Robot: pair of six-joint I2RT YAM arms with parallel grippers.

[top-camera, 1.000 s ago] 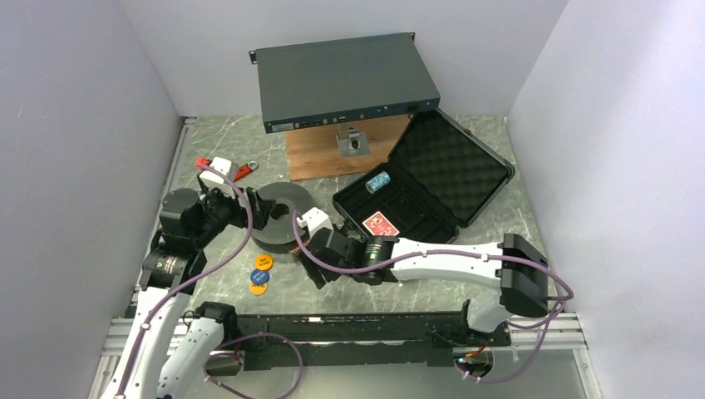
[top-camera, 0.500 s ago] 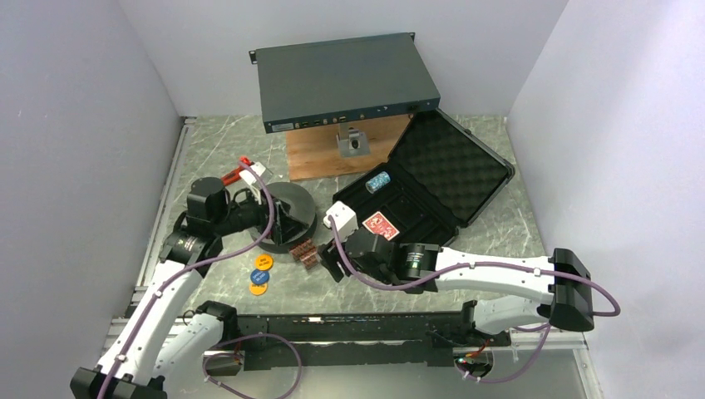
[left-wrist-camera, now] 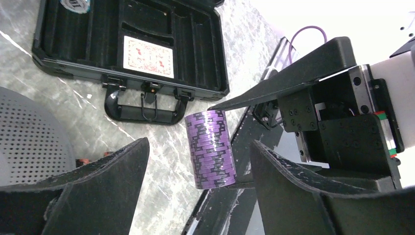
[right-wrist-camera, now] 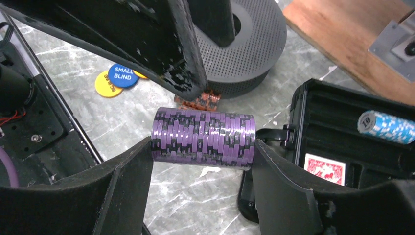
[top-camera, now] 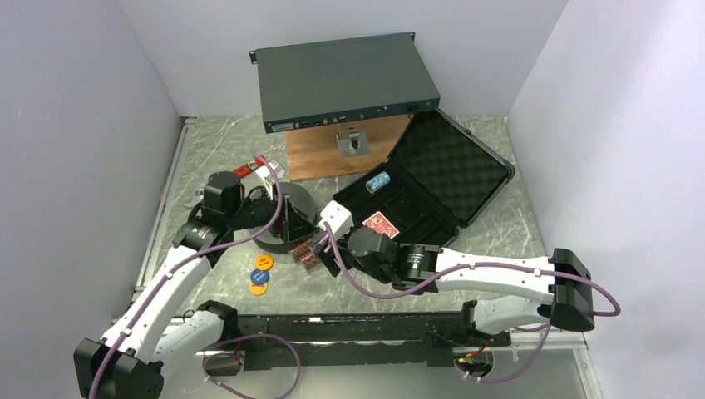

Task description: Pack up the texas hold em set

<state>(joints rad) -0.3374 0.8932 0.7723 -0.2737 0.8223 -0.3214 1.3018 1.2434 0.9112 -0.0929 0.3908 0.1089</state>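
A purple chip stack (right-wrist-camera: 203,138) lies sideways in the air, and my right gripper (right-wrist-camera: 201,149) is shut on its two ends. My left gripper (left-wrist-camera: 198,152) is open and reaches toward the same purple stack (left-wrist-camera: 210,149), its fingertips still short of it. The black case (top-camera: 453,170) lies open at the right. Its tray holds a red-backed card deck (top-camera: 380,224) and a teal chip stack (top-camera: 378,181). A brown chip stack (top-camera: 305,251) lies on the table by the spool. Orange and blue discs (top-camera: 260,274) lie left of it.
The dark grey round spool (top-camera: 287,208) sits under my left wrist. At the back, the flat teal-grey metal box (top-camera: 345,79) rests over a wooden board (top-camera: 349,150). A red-handled tool (top-camera: 243,170) lies at the left. The case handle (left-wrist-camera: 142,110) faces the grippers.
My left arm has swung right to meet the right gripper, and its jaws have narrowed a little. The right gripper keeps its hold on the stack.
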